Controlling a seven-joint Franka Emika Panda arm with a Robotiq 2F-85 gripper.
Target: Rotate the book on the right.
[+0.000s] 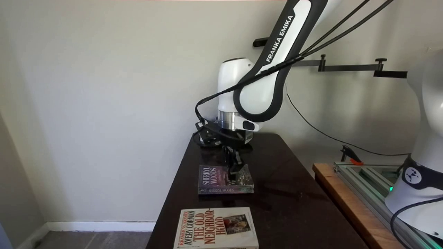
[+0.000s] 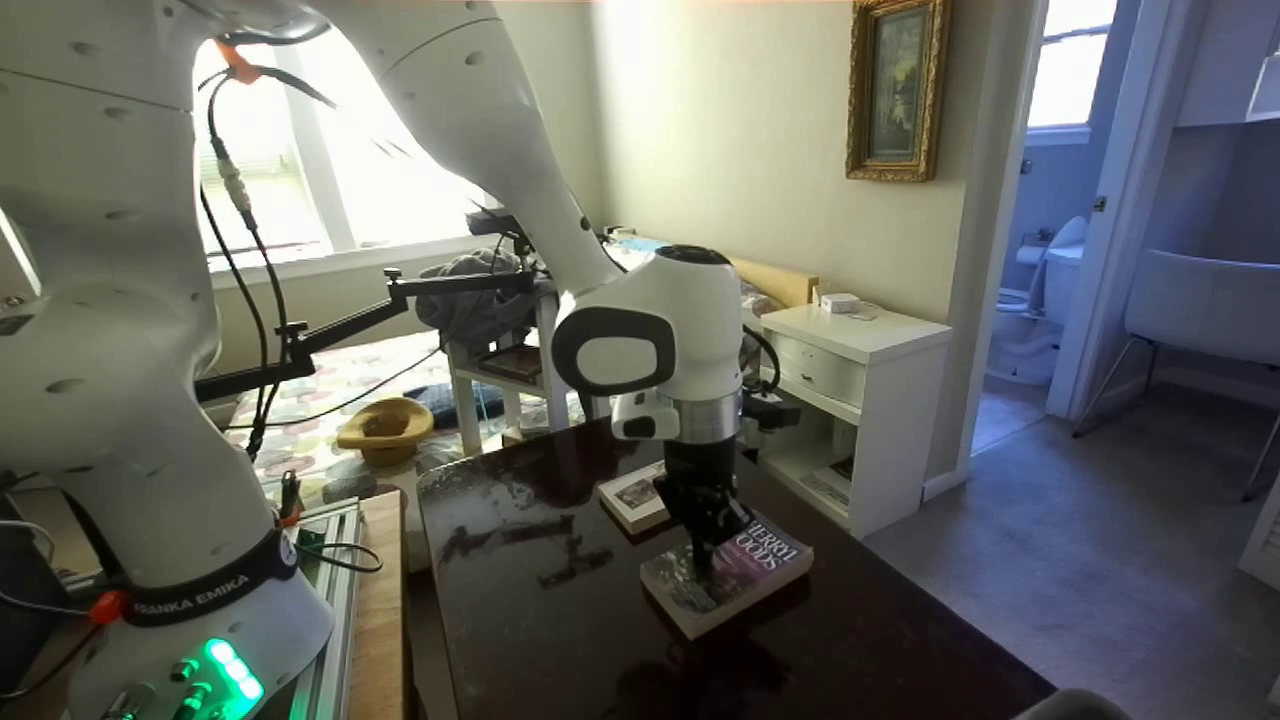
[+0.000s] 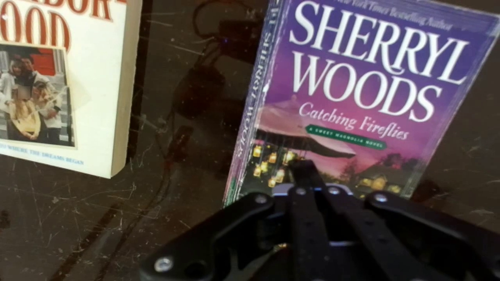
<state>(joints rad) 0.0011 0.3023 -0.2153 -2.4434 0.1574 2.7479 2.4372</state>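
The book on the right (image 3: 367,86) is a small purple paperback with pale "Sherryl Woods" lettering and a dark picture with lanterns. It lies flat, cover up, on the dark table, and shows in both exterior views (image 1: 209,180) (image 2: 765,565). In the wrist view it is tilted, its spine at the left. My gripper (image 3: 306,168) is shut, fingertips together, with nothing between them. The tips point down at the lower part of the cover, as both exterior views show (image 1: 234,171) (image 2: 705,565). I cannot tell whether they press on it. The gripper hides the book's bottom edge in the wrist view.
A larger cream book (image 1: 214,228) with red title lies on the table (image 1: 294,193) beside the purple one, a gap between them. It also shows in the wrist view (image 3: 97,101). A wall runs behind the table. A wooden bench (image 1: 332,183) holds the robot base.
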